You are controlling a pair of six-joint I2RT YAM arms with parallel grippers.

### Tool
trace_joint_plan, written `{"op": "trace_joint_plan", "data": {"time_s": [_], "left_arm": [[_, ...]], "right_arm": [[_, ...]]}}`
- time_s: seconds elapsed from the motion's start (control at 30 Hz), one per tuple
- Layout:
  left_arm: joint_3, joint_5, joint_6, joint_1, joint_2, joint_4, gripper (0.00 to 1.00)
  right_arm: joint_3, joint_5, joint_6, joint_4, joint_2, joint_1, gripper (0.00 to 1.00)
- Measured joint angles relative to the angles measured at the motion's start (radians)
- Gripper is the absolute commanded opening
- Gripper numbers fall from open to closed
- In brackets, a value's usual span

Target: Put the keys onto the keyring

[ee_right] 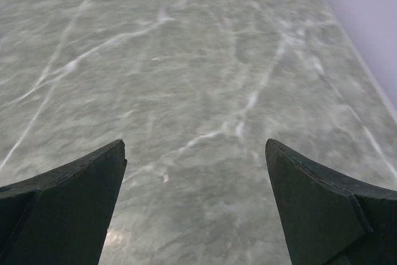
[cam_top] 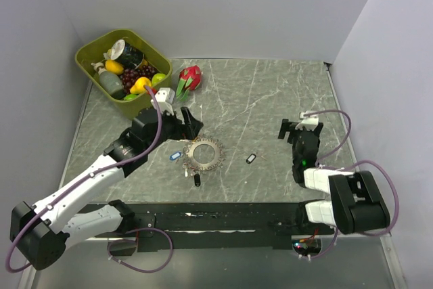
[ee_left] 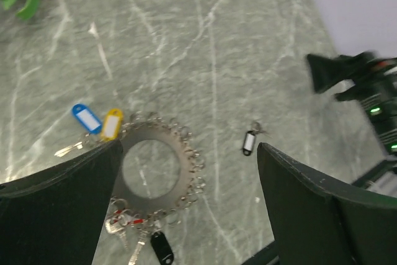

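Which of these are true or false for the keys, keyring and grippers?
1. A black-tagged key lies apart from the keyring. True.
2. The left gripper is shut on the keyring. False: it is open, holding nothing.
3. A blue tag and a yellow tag lie side by side at the keyring's rim. True.
4. The right gripper holds a key. False: it is open and empty.
5. The dragon fruit sits inside the green bin. False: it lies outside, beside the bin.
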Motion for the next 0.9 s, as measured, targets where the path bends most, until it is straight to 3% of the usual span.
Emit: {"op": "trace_joint_plan", "data": {"time_s": [0.13,0.2,0.33,0.63,0.77,0.9], "left_arm": [[-0.047,-0.061,-0.005,0.002,-0.015,0.011,0.96],[-0.075,-0.079,-0.006,0.002,-0.040,0.024,0.96],[-0.101,-0.105,-0.006,0.003,-0.072,0.042,0.96],[-0.121,-0.117,-0.003,0.006,0.017,0.069,0.96],[-0.122,-0.089,-0.004,0.014,0.087,0.068,0.97],[-0.122,-0.007,-0.014,0.074,0.171,0.074,0.99]], "right_arm": [[0.207,0.121,0.110,-0.370,-0.082,0.000,1.00],[0.359,0.124,0.196,-0.584,-0.107,0.000,1.00],[0.545,0.095,0.333,-0.829,-0.148,0.000,1.00],[0.513,-0.178,0.407,-0.967,-0.251,-0.032,1.00],[0.447,-0.252,0.377,-0.970,-0.324,0.040,1.00],[0.436,-0.239,0.341,-0.978,-0.356,0.193,1.00]]}}
